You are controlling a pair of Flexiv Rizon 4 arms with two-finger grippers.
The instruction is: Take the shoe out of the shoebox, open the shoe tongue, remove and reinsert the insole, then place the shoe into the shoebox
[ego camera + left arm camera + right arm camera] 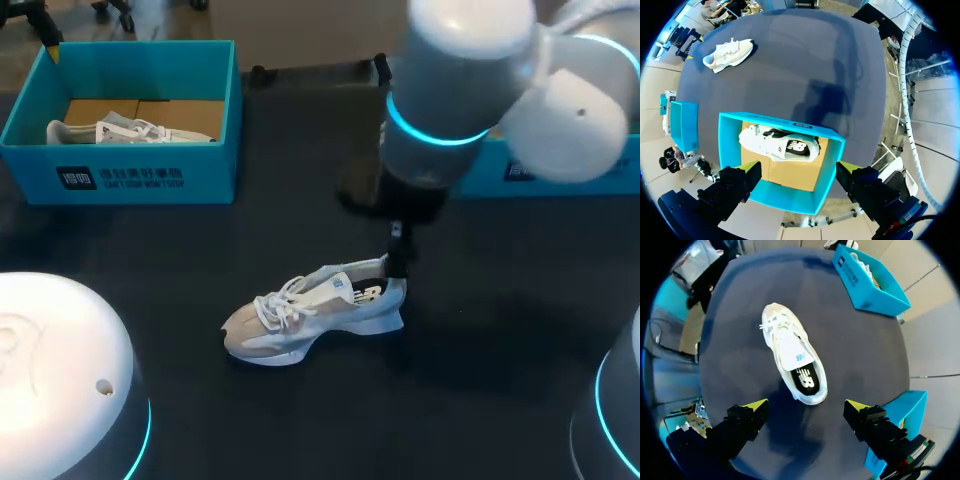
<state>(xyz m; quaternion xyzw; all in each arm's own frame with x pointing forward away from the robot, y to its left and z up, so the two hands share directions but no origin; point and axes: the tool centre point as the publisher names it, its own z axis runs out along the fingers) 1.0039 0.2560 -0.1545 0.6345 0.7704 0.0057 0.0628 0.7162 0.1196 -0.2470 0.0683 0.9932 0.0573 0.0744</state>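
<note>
At the desk's far left corner the shoebox holds a second shoe, half hidden by its wall; the left tool hangs above, fingers spread, empty. The shoe lies mid-desk, toe toward the left edge, the right tool spread and empty over its heel. From above, the right arm hides most of that tool and of another blue box at the far right edge.
</note>
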